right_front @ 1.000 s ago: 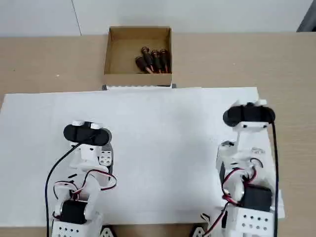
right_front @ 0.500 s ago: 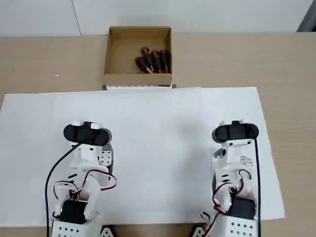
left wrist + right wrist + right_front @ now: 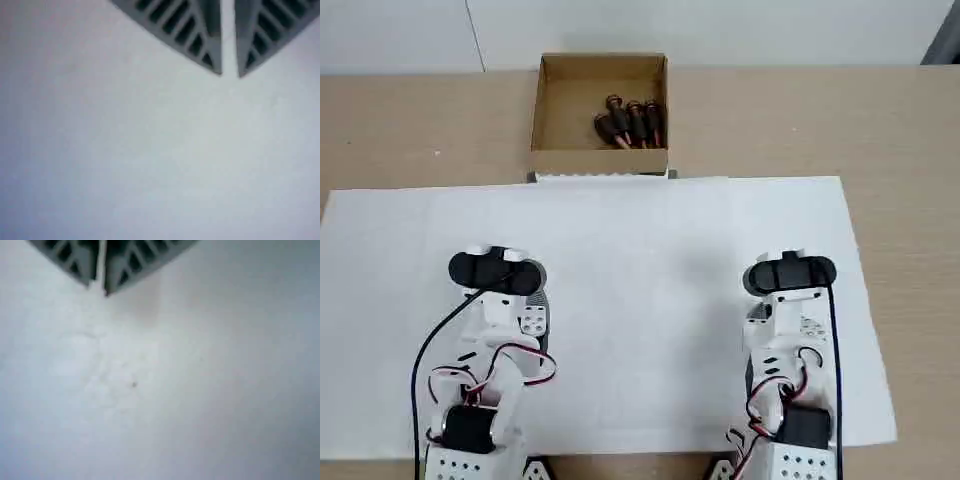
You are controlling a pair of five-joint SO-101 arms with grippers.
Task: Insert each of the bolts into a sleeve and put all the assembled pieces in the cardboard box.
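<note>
Left claw: your left gripper (image 3: 229, 75) has its ribbed grey jaws drawn together to a thin slit. Nothing is held between them. The tips sit close over the white sheet (image 3: 640, 300).
Right claw: your right gripper (image 3: 97, 287) is drawn together the same way, with a hairline gap and nothing in its grasp. It also sits close over the sheet.
Arms: in the high view you see the left arm (image 3: 498, 272) and right arm (image 3: 790, 272) folded back over the near half of the sheet, well apart from each other.
Assembled pieces: the assembled pieces (image 3: 630, 122) look like about four. You can make out dark sleeves with reddish-brown bolt ends showing, lying side by side and touching.
Location: they lie inside the cardboard box (image 3: 552, 110), bunched toward its near right corner.
Box: brown, open-topped and square, it sits on the table (image 3: 420, 120) just beyond the sheet's far edge, well away from both grippers.
</note>
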